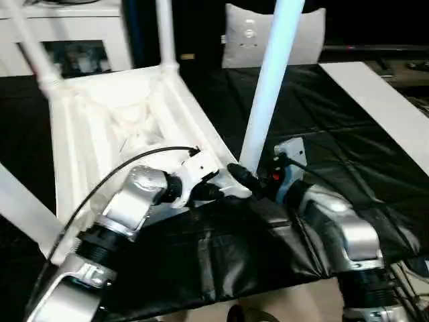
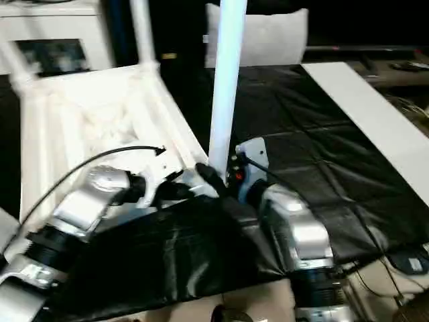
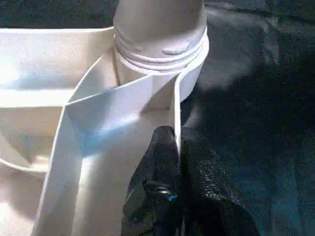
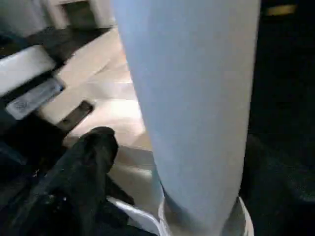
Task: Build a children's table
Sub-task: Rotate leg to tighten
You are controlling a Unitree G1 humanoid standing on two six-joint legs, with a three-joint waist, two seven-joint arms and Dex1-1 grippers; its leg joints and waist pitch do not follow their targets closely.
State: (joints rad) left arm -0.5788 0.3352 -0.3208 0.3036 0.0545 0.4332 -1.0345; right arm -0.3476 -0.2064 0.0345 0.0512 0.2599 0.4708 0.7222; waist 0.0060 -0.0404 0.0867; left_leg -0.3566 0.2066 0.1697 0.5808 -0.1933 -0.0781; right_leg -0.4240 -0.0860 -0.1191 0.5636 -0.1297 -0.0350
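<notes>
The children's table top (image 1: 107, 134) lies underside up on the black cloth, its ribs showing. A long white leg (image 1: 268, 87) stands upright in the near corner socket (image 3: 162, 54). Two more legs (image 1: 37, 54) (image 1: 165, 33) rise from the far corners, and a fourth white tube (image 1: 20, 208) slants across the left edge. My left gripper (image 3: 177, 140) is shut on the top's thin rim wall (image 3: 174, 108) just beside that socket. My right gripper (image 1: 255, 176) sits at the base of the near leg, open; one black finger (image 4: 91, 157) stands off the leg's side.
A white-grey cushion (image 1: 295, 37) leans at the back. A flat white board (image 1: 382, 100) lies along the right of the black cloth (image 1: 335, 134). White furniture (image 1: 67, 27) stands at the back left. Cables (image 2: 402, 268) hang off the near right corner.
</notes>
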